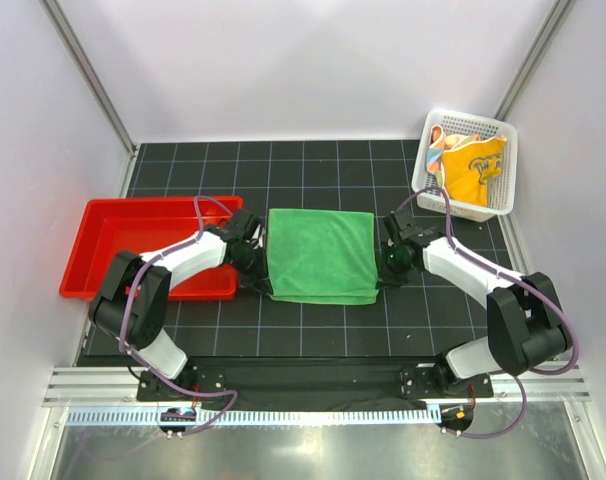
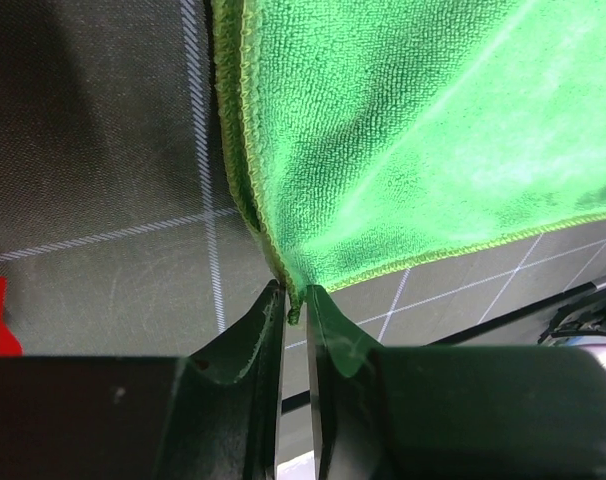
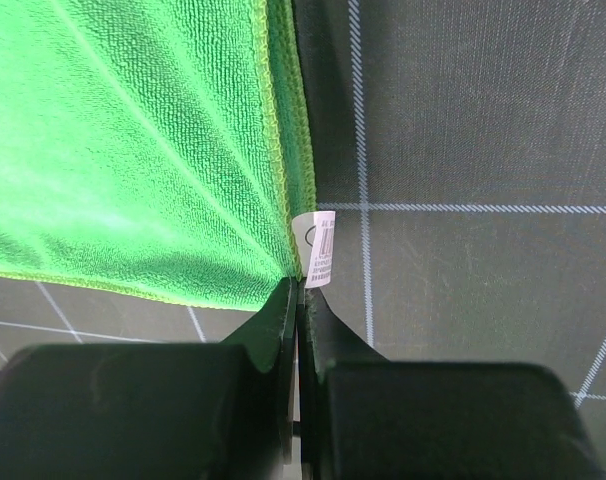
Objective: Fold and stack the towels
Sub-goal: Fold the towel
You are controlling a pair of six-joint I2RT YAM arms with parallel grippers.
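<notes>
Green towel (image 1: 320,255) lies spread in the middle of a black gridded mat (image 1: 313,170) walled in white, one near corner loose between the left gripper's fingers, the other in the right gripper (image 3: 301,285). A red tray (image 1: 103,235) sits at the mat's left. A white mesh basket (image 1: 503,150) at the far right holds a crumpled orange towel (image 1: 473,170).

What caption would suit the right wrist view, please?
Right tool shut on a corner of the green towel, beside its white label, over the gridded mat.
</notes>
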